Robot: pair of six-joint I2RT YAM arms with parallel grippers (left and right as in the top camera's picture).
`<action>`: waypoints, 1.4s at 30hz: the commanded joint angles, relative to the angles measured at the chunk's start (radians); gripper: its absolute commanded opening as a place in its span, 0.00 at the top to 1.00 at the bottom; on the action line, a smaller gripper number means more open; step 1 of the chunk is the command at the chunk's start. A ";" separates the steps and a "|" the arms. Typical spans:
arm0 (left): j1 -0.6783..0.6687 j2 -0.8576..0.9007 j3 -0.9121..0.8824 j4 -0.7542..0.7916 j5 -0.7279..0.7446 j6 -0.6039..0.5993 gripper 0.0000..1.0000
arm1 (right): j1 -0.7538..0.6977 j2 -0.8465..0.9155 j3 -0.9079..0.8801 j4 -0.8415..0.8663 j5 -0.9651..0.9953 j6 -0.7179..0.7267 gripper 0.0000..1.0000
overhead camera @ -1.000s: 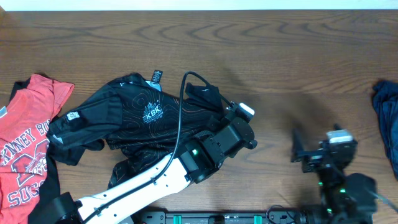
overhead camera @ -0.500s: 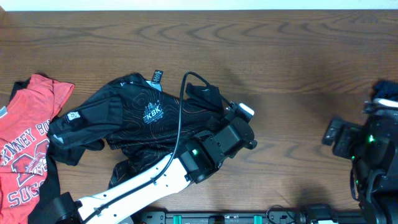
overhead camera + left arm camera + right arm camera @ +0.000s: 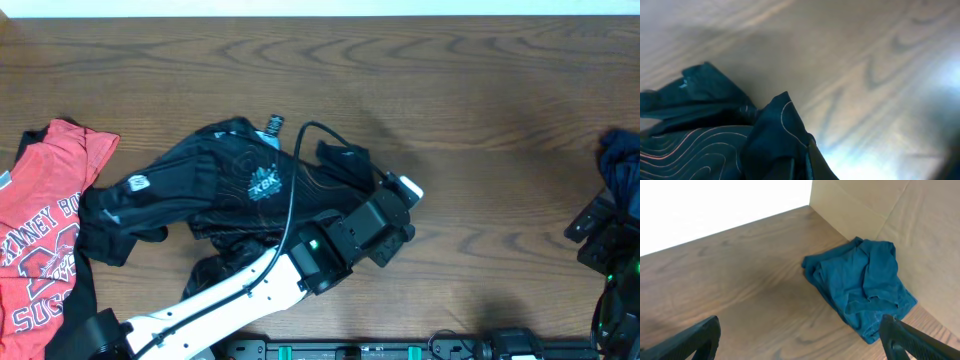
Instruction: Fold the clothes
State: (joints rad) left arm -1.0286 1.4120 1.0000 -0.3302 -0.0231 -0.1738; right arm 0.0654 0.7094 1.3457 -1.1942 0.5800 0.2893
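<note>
While the left gripper has its jaws clamped on the black orange-lined jersey, the cloth runs leftward; right gripper gapes empty.

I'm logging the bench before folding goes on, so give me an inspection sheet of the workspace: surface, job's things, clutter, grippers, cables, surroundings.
Surface: wooden table, bare across the middle and far side.
Job's things: jersey crumpled left of centre; red T-shirt at the left edge; blue garment bunched at the right edge.
Clutter: nothing seen.
Grippers: left gripper shut on the jersey's right edge; right gripper open and empty, over bare wood short of the blue garment.
Cables: black cable arcs from the left arm over the jersey.
Surroundings: tan panel stands right behind the blue garment.
</note>
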 commanded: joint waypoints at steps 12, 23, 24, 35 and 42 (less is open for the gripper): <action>-0.147 0.153 0.029 0.048 0.244 0.069 0.94 | 0.005 0.002 0.010 -0.018 -0.055 0.019 0.01; -0.054 0.074 0.036 0.047 0.030 0.004 0.00 | 0.005 0.011 0.008 -0.013 -0.169 0.017 0.01; -0.031 0.051 0.042 0.044 -0.002 0.004 0.00 | 0.005 0.016 0.008 -0.013 -0.184 0.017 0.01; 0.356 -0.264 0.130 -0.101 -0.098 0.004 0.07 | 0.005 0.304 -0.089 0.011 -0.632 -0.064 0.01; 0.561 -0.393 0.130 -0.247 -0.097 0.004 0.07 | 0.008 0.658 -0.134 0.099 -1.014 -0.196 0.01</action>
State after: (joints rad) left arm -0.5140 1.0470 1.1225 -0.5526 -0.1120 -0.1608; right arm 0.0658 1.2911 1.2209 -1.1027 -0.1802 0.1837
